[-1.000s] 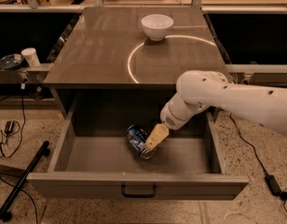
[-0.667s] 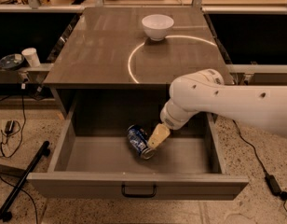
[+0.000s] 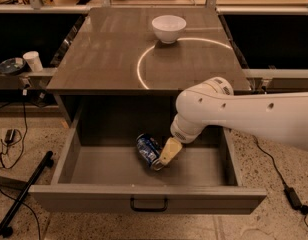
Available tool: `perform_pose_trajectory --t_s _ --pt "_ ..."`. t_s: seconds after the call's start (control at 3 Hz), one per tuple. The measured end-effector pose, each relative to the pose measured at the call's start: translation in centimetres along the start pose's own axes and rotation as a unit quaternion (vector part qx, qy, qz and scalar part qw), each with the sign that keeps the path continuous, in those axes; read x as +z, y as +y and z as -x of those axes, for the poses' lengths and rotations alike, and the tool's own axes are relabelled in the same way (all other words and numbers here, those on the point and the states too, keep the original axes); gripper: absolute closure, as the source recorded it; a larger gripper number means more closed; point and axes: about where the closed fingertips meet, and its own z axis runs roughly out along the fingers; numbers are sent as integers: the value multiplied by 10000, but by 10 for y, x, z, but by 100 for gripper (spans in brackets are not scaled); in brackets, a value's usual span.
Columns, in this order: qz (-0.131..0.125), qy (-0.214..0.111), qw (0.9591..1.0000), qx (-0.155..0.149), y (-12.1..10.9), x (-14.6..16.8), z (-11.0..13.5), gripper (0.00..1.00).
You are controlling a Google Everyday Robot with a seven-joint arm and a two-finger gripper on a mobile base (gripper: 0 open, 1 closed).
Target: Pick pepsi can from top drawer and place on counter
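Blue and dented, the pepsi can (image 3: 147, 149) lies tilted on the floor of the open top drawer (image 3: 144, 196), near its middle. The gripper (image 3: 164, 158) is down inside the drawer, just against the can's right side as the camera sees it; if it is open or closed, I cannot tell.

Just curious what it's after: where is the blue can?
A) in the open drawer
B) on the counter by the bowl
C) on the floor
A: the can lies in the open drawer, with the gripper reaching in next to it; the counter holds the bowl.
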Motion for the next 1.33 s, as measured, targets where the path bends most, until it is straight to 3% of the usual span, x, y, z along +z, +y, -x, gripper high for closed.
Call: perform_pose_trajectory --t_s 0.33,0.67,1.33 --pt "-249 146 9992 -287 27 -20 8 0" --pt "-247 145 9992 -288 27 -20 8 0" --pt "-141 -107 9983 -549 50 -27 38 0"
